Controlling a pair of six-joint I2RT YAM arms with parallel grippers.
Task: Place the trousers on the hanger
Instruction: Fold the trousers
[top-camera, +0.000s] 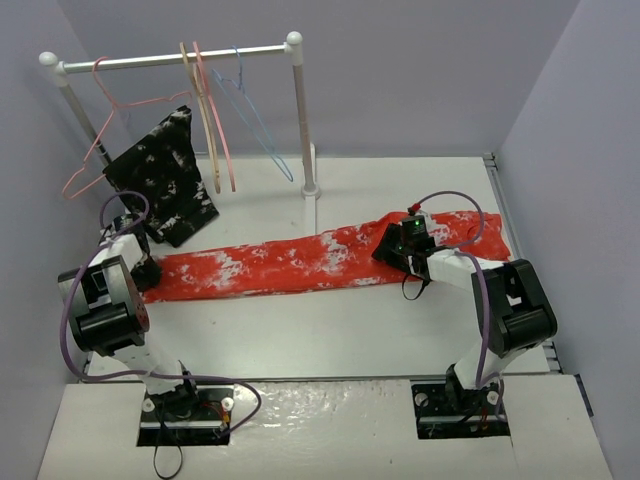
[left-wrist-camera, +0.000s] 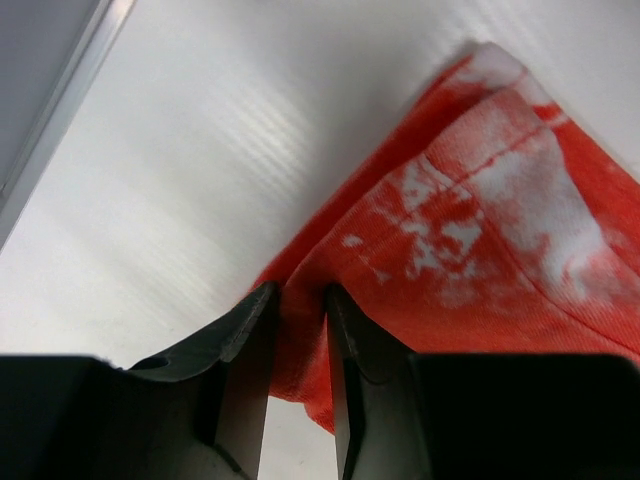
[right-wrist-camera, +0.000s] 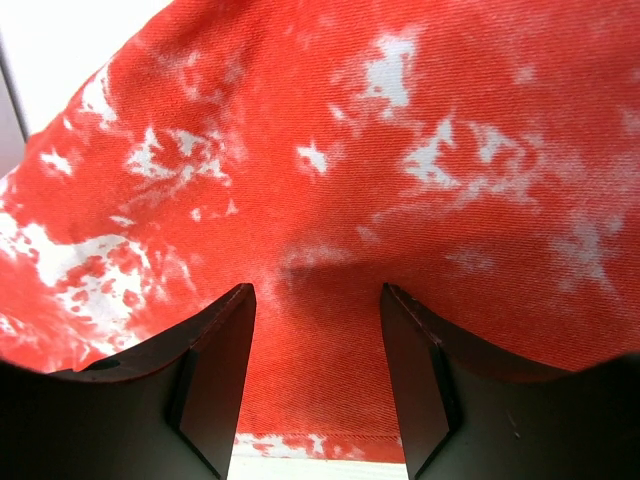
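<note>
One pair of trousers: left end effector pinches its edge, right end effector rests half-open on it.

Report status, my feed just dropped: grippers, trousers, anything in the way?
Left gripper shut on trousers' edge. Right gripper open over the other end. Trousers flat on table; blue hanger on rail, bare. Black garment hangs near left gripper.

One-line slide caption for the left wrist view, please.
Left claw pinches a fold at the edge of the red-orange trousers lying on the white table.
</note>
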